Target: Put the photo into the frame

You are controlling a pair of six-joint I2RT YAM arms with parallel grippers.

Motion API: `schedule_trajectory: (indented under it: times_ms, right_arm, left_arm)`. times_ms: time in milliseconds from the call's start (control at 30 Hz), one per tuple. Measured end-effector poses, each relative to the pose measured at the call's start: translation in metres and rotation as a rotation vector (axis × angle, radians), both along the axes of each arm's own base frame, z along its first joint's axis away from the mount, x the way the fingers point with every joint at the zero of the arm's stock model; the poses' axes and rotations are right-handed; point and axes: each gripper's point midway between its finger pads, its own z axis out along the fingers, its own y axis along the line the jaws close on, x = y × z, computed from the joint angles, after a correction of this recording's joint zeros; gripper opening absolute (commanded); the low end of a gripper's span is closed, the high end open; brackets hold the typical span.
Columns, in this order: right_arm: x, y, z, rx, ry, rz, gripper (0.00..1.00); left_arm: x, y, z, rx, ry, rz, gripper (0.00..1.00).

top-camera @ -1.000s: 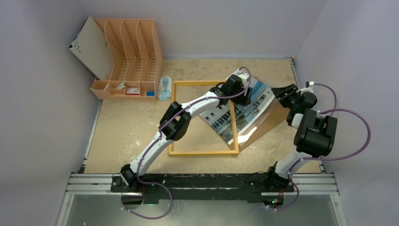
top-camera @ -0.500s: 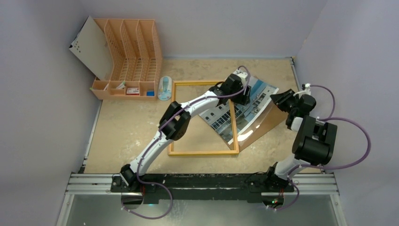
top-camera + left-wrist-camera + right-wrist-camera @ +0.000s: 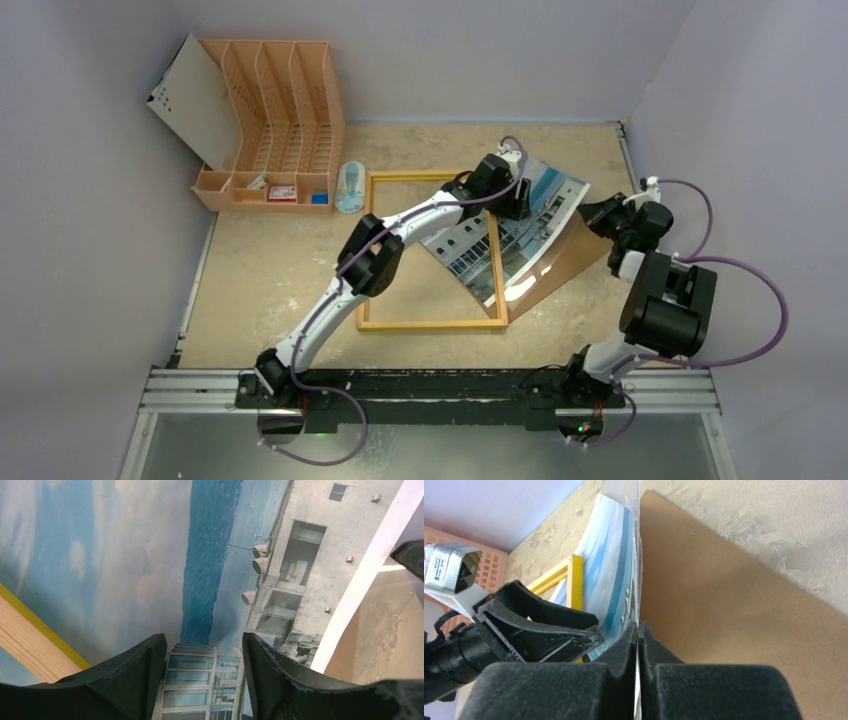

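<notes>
Lying bowed under the right rail of the yellow-rimmed rectangular frame [image 3: 430, 323], the large thin print of a white building [image 3: 525, 232] is pinched at its edge by the closed right gripper [image 3: 638, 629]. The left gripper [image 3: 204, 641] is held open above the print.

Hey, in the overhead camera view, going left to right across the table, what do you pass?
From the left: white panel → orange file rack → small blue-and-white packet → the frame → the photo → brown backing board → right tool.
</notes>
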Motion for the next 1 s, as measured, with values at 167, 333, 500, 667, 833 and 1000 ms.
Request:
schedule_trajectory:
  times_ms: [167,333,500,667,833,1000]
  right_arm:
    - [0.003,-0.003,0.002,-0.010,0.012,-0.008,0.00]
    - [0.004,-0.004,0.021,-0.024,0.026,-0.018,0.00]
    - [0.012,-0.015,0.063,-0.107,-0.009,-0.056,0.00]
    - [0.023,-0.036,0.109,-0.221,-0.066,-0.119,0.00]
    - [0.023,-0.050,0.146,-0.310,-0.092,-0.165,0.00]
    - [0.010,-0.056,0.177,-0.373,-0.117,-0.212,0.00]
  left_arm:
    - [-0.001,-0.001,0.003,-0.015,0.010,-0.013,0.71]
    - [-0.005,0.003,0.016,-0.039,0.030,-0.047,0.79]
    - [-0.008,0.021,0.035,-0.045,0.064,-0.058,0.81]
    - [-0.002,0.043,0.057,-0.041,0.077,-0.032,0.81]
    - [-0.001,0.064,0.067,-0.006,0.087,-0.003,0.81]
    - [-0.009,0.075,0.080,0.028,0.081,0.008,0.81]
